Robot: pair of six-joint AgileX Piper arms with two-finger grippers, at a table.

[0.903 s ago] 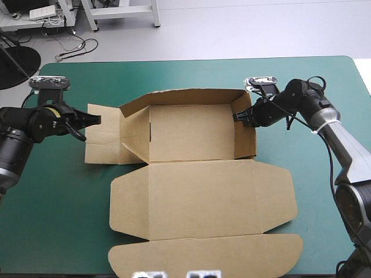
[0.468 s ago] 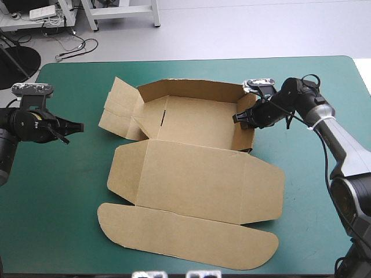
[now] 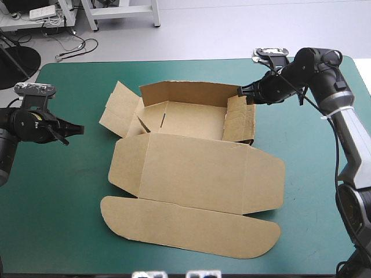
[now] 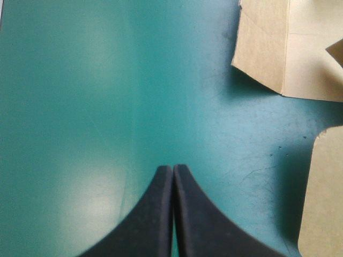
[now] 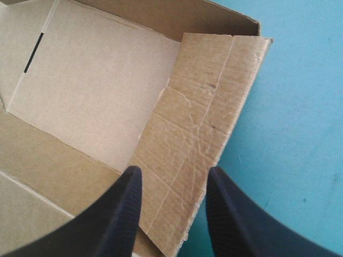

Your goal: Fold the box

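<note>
The brown box (image 3: 191, 168) lies mid-table as an open tray, its lid (image 3: 191, 229) flat toward the front edge. Its back wall stands up, its left flap (image 3: 119, 110) splays outward, and its creased right wall (image 3: 240, 119) leans. My right gripper (image 3: 242, 91) hovers open just above that wall's far corner. In the right wrist view the right gripper (image 5: 174, 176) has its fingers apart over the right wall (image 5: 203, 123), holding nothing. My left gripper (image 3: 75, 130) is shut and empty, well to the left of the box. Ahead of the left gripper (image 4: 172, 170) lies the left flap (image 4: 268, 48).
Bare teal-green cover (image 3: 58, 202) stretches left of the box and along the right edge (image 3: 324, 191). The lid's rounded tongue reaches close to the table's front edge. A corner of the lid (image 4: 324, 187) shows beside the left gripper.
The box slid and turned, then settled. My right gripper let go of the right wall and rose toward the far right. My left gripper drew back leftward off the left flap, then stayed still.
</note>
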